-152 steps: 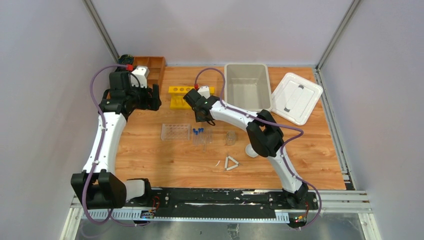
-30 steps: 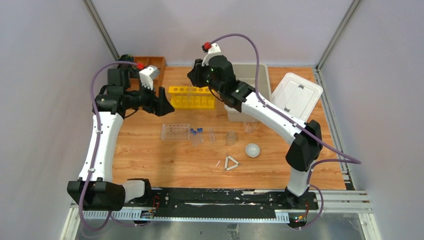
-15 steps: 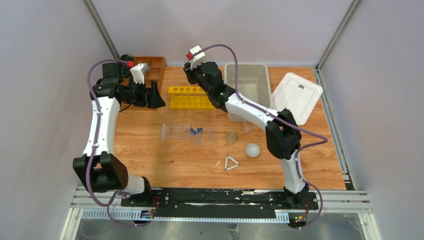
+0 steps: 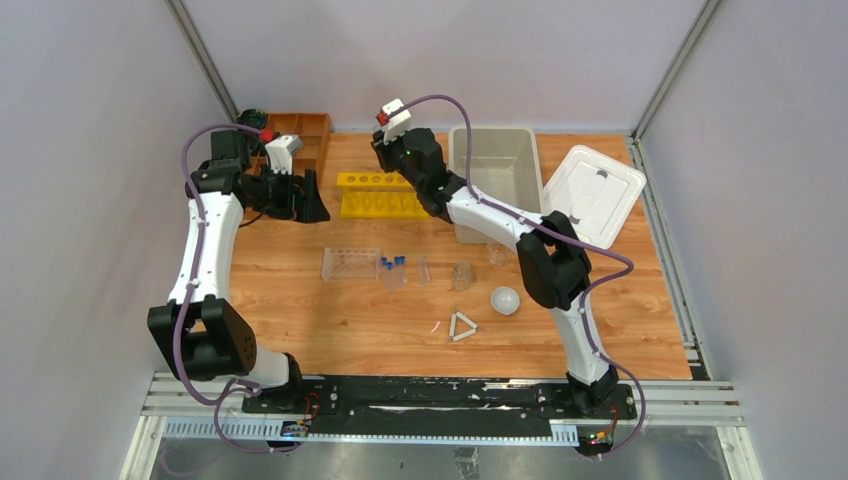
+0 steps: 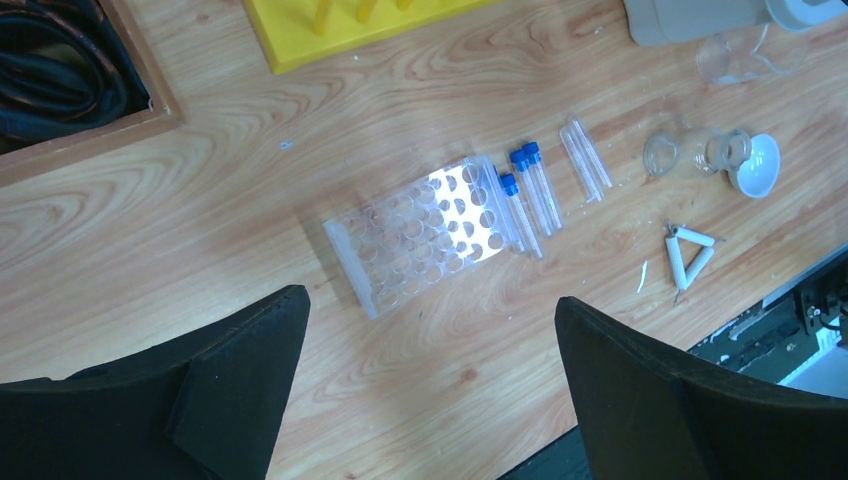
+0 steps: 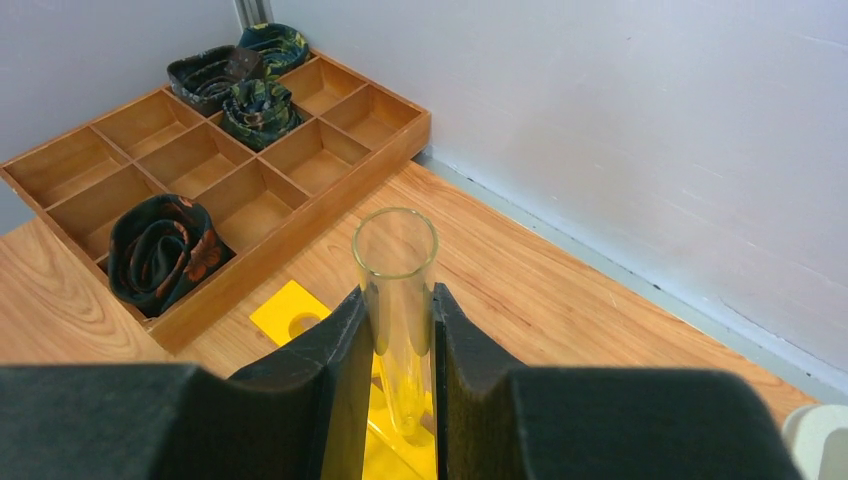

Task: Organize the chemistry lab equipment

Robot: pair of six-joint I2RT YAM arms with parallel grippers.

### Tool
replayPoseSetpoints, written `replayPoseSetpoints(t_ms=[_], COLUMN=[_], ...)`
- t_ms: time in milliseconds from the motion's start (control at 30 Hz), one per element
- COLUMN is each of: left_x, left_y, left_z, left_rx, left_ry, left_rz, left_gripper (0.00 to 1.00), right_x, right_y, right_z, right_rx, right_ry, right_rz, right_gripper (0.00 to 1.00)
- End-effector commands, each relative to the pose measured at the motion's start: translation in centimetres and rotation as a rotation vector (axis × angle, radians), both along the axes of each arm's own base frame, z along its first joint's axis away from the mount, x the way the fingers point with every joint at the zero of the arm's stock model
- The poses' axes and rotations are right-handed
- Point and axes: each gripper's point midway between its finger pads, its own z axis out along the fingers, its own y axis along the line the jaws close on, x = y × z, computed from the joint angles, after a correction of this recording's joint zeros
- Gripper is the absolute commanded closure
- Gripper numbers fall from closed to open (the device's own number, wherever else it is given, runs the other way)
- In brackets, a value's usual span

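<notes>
The bin (image 4: pixel 492 131) sat at the far side of the table (image 4: pixel 330 320), and the yellow rack (image 4: pixel 385 195) lay just beside it on the left. That rack was your target. The clear rack (image 5: pixel 420 235) lay nearer, mid-table, with the capped tubes (image 5: pixel 525 185) just beside it and the beaker (image 5: pixel 665 155), dish (image 5: pixel 758 165) and triangle (image 5: pixel 688 255) further right.

Your left gripper (image 5: pixel 430 300) hung high over the clear rack with its jaws spread as wide as they go and nothing in them. It stood well apart from the work, which was right for this step.

Your right gripper (image 6: pixel 398 300) was closed partway on an open tube (image 6: pixel 397 250), pinched high on its wall. The tube stood upright with its mouth up and its foot over the yellow rack's left end. One hole showed just to the left of it. Whether the foot stood over a hole of its own, I could not tell — the fingers hid it.

To do this well, you needed to centre the foot over a hole before descending. You also needed to hold the tube plumb, lower it slowly and let go only once it had seated. The grip was high, so the tube would likely have seated before the fingers met the rack top — the moment to release.
</notes>
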Motion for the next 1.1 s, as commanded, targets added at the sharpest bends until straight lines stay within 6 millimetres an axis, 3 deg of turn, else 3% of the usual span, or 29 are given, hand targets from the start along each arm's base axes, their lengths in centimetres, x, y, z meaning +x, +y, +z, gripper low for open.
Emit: replayPoseSetpoints(t_ms=[0,767,1067], left_x=[-0.1,-0.3,0.0], left_y=[0.1,-0.4,-0.3], left_z=[0.2,1.4,2.1], left_rx=[0.006,-0.010,-0.004], left_ry=[-0.012,-0.056,-0.074], left_rz=[-0.014,-0.043,-0.040], left_gripper=[0.00,0.00,0.00], right_x=[0.2,0.6,0.7], right_y=[-0.1,-1.8,-0.8], right_z=[1.5,-0.6,-3.8], right_rx=[0.055,0.055,0.004], right_ry=[-0.040,-0.003,0.055], right_rz=[0.006,-0.031,0.014], right_gripper=[1.00,1.00,1.00])
